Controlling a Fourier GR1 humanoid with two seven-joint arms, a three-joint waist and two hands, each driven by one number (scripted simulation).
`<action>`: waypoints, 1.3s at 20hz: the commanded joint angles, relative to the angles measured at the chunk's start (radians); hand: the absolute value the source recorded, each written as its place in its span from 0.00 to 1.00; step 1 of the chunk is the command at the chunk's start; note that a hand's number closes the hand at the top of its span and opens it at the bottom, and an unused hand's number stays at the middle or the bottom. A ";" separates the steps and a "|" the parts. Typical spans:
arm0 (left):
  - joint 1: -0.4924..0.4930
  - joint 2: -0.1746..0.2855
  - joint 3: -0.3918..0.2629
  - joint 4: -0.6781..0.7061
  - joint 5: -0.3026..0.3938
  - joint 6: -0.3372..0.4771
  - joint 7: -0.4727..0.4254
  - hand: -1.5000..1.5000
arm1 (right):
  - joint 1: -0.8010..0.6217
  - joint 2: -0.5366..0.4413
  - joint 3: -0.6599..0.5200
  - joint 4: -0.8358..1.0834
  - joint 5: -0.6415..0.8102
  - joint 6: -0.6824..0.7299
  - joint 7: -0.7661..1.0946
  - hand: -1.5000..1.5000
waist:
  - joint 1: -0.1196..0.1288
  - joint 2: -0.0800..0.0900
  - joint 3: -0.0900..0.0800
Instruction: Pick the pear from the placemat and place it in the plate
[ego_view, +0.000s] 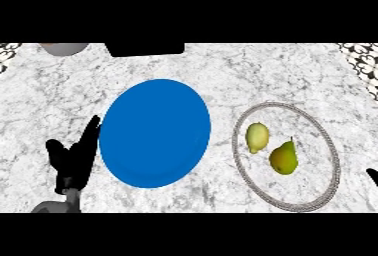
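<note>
Step in hand, as I judge it: the reach, not yet begun. The pear (283, 158) lies untouched on the placemat (310, 145), left of the right hand (373, 176) and apart from it. A pale lemon-like fruit (257, 137) sits just beyond. Only a sliver of the right hand shows, so open or closed, cannot tell. Next move: reach toward the pear, clear of its neighbour. The plate (155, 132) waits farther left. The left hand (74, 157) rests open beside the plate, fingers up, holding nothing.

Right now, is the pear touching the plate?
Apart. Head view shows the pear on the placemat, bare counter between it and the plate.
</note>
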 joint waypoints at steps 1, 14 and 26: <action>0.063 -0.032 -0.057 -0.010 0.007 -0.027 0.038 0.50 | 0.196 -0.050 0.069 -0.055 0.116 0.071 0.118 0.00 | 0.033 0.017 -0.010; -0.014 -0.031 -0.076 -0.040 0.010 -0.060 0.141 0.50 | 0.118 -0.088 0.183 -0.333 0.552 0.399 0.852 0.00 | 0.100 0.028 -0.007; 0.012 -0.047 -0.054 -0.002 -0.018 -0.067 0.098 0.50 | -0.275 0.207 0.456 -0.062 0.842 0.620 1.085 0.00 | 0.083 0.021 -0.004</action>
